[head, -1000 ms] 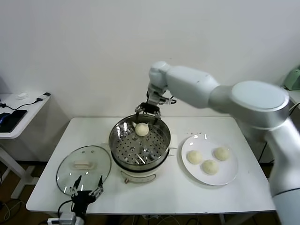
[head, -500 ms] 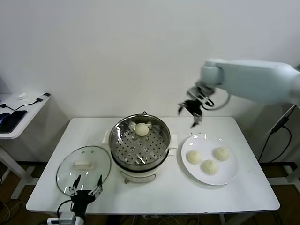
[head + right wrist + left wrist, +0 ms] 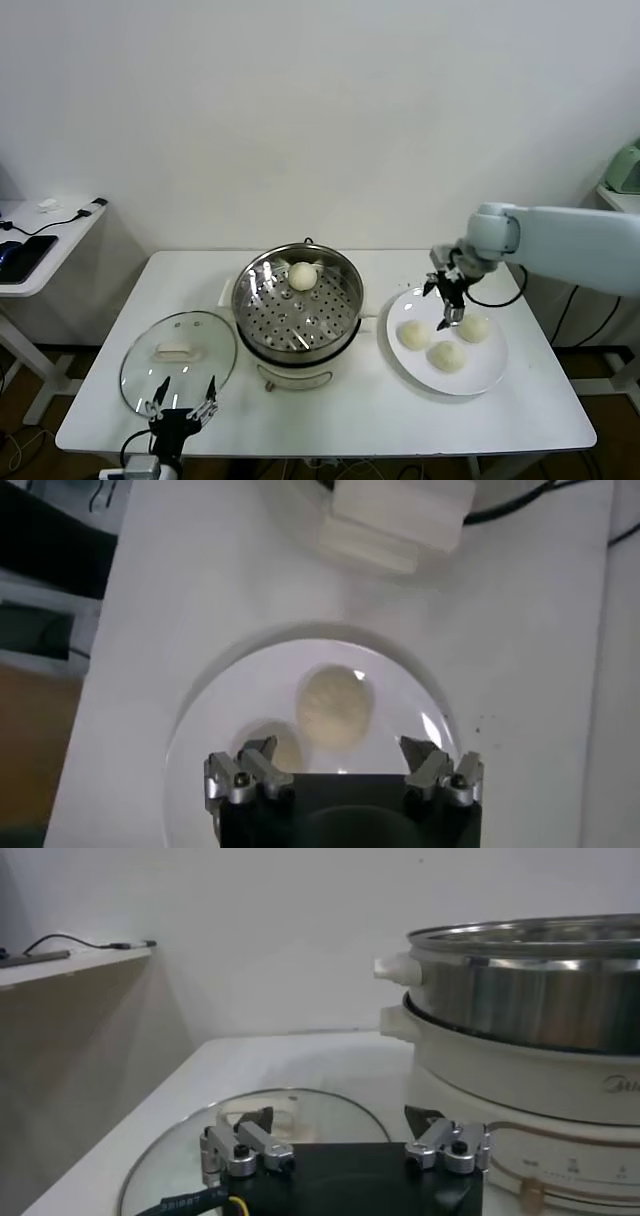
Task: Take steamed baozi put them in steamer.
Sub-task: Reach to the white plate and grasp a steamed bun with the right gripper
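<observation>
The steamer (image 3: 298,305) stands mid-table with one baozi (image 3: 302,275) on the far side of its perforated tray. Three baozi (image 3: 414,334), (image 3: 447,355), (image 3: 473,327) lie on the white plate (image 3: 483,378) to its right. My right gripper (image 3: 445,305) is open and empty, low over the plate's far part between the left and right buns. In the right wrist view the open gripper (image 3: 338,748) hangs above one baozi (image 3: 337,705), with a second (image 3: 281,752) beside it on the plate (image 3: 200,750). My left gripper (image 3: 182,405) is parked open at the table's front edge.
The glass lid (image 3: 178,350) lies flat left of the steamer; the left wrist view shows it (image 3: 200,1138) under the open left gripper (image 3: 335,1118), with the steamer (image 3: 530,998) beside. A side table (image 3: 40,235) with cables stands at far left.
My right gripper has left the steamer, with the one baozi staying inside, swung right and come down over the plate. The left arm has not moved.
</observation>
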Controlling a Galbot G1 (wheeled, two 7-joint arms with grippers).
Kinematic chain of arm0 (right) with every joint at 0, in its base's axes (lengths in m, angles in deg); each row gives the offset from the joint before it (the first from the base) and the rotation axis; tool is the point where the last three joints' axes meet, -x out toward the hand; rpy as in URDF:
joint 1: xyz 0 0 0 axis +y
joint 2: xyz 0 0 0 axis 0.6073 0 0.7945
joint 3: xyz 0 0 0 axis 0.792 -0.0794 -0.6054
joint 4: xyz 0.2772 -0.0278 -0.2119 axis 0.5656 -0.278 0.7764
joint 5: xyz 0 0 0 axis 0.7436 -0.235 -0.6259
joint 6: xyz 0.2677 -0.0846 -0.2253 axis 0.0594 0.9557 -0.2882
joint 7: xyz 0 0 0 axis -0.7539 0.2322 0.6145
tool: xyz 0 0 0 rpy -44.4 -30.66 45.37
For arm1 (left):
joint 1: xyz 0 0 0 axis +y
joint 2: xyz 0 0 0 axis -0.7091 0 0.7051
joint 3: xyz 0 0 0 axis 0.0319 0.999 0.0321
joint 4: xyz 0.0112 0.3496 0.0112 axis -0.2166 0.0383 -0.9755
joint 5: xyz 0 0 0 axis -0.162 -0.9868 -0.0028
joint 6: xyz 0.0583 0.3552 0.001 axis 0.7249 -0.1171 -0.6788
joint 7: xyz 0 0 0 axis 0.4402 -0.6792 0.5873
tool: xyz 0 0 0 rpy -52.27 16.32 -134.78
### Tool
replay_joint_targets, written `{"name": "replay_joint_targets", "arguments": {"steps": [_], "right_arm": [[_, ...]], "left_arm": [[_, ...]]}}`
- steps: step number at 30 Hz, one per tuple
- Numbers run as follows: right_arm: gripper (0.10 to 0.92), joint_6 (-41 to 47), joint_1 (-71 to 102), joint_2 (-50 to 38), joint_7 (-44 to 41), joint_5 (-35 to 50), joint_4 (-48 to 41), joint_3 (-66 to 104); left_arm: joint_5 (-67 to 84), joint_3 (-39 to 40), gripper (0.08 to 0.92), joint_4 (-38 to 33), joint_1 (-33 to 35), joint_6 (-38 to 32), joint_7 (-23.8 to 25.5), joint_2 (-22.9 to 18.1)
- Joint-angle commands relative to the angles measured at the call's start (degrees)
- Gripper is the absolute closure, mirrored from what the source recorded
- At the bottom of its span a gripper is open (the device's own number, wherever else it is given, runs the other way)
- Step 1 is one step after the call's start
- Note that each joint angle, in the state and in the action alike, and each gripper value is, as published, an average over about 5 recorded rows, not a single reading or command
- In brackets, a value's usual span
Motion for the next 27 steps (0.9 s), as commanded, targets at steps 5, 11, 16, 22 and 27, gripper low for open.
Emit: {"name": "replay_joint_targets", "arguments": {"steps": [5, 11, 16, 22, 27], "right_arm": [[0.203, 6.35, 15.22, 3.01, 3.57, -2.5, -8.2, 10.44], [0.203, 6.94, 17.33, 3.57, 4.34, -2.61, -8.65, 11.88], [0.203, 7.21, 18.37, 4.1, 5.26, -2.91, -9.79, 13.22], [0.21, 6.9, 17.93, 4.9, 4.31, -2.7, -10.81, 13.91], [0.308, 6.72, 15.84, 4.67, 3.01, -2.4, -9.74, 12.77]], "left_arm": [[-0.07, -0.18, 0.177, 0.4, 0.19, -0.06, -0.02, -0.04], [-0.07, -0.07, 0.177, 0.62, 0.05, -0.02, -0.01, 0.02], [-0.12, 0.09, 0.177, 0.68, 0.05, 0.02, -0.02, 0.09], [-0.14, 0.08, 0.177, 0.43, 0.12, 0.07, -0.08, 0.12], [-0.17, 0.07, 0.177, -0.12, 0.53, 0.12, -0.11, 0.02]]}}
